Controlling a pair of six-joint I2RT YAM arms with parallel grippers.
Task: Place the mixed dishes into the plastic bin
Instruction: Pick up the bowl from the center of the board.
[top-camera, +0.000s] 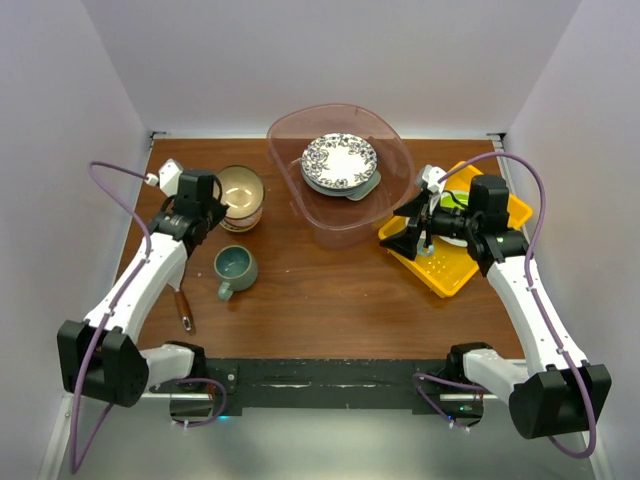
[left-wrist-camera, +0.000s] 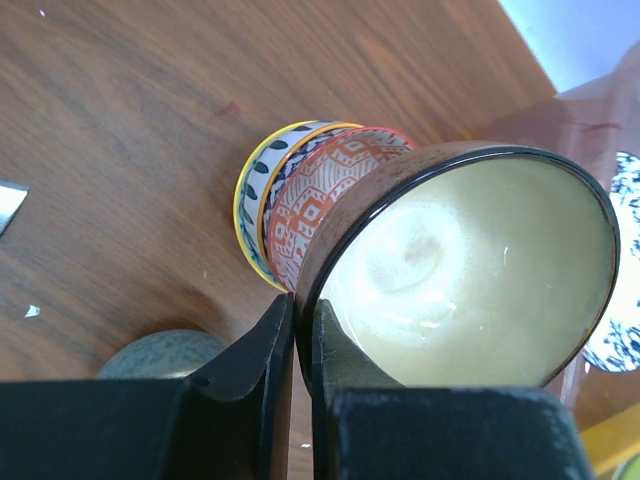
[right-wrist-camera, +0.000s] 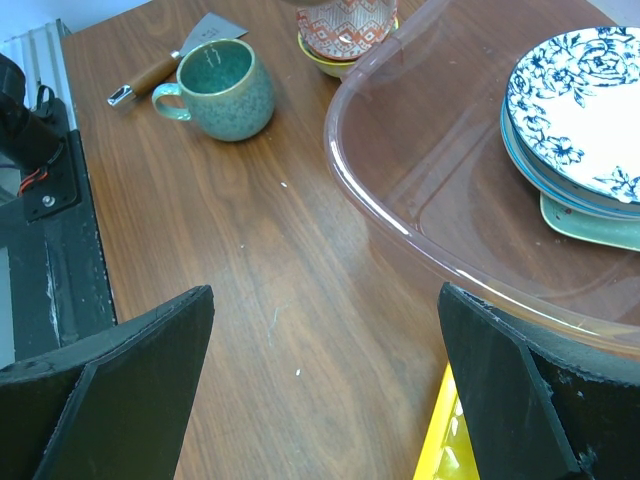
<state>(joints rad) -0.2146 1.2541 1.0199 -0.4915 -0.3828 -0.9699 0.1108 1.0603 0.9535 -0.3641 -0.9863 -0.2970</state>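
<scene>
Teal glaze marks the nearest dish: the teal mug (top-camera: 236, 268) is stood upright on the wooden table (top-camera: 330, 300), well left of the plastic bin (top-camera: 300, 205) and nearer the arm bases. A wooden-handled utensil (top-camera: 184, 305) is laid nearer still. Further back, left of the bin, the left gripper (left-wrist-camera: 303, 335) is clamped on the rim of the tan bowl (left-wrist-camera: 470, 270), one finger inside and one outside. That bowl is lifted above a red-patterned bowl (left-wrist-camera: 320, 195) and a yellow-rimmed bowl (left-wrist-camera: 255, 190). Just right of the bin, the right gripper (top-camera: 415, 235) is held over the yellow perforated tray (top-camera: 455, 270), its jaws spread wide and empty. Inside the bin, the blue floral plate (top-camera: 340, 158) is stacked with other plates on the mint tray (top-camera: 372, 185).
</scene>
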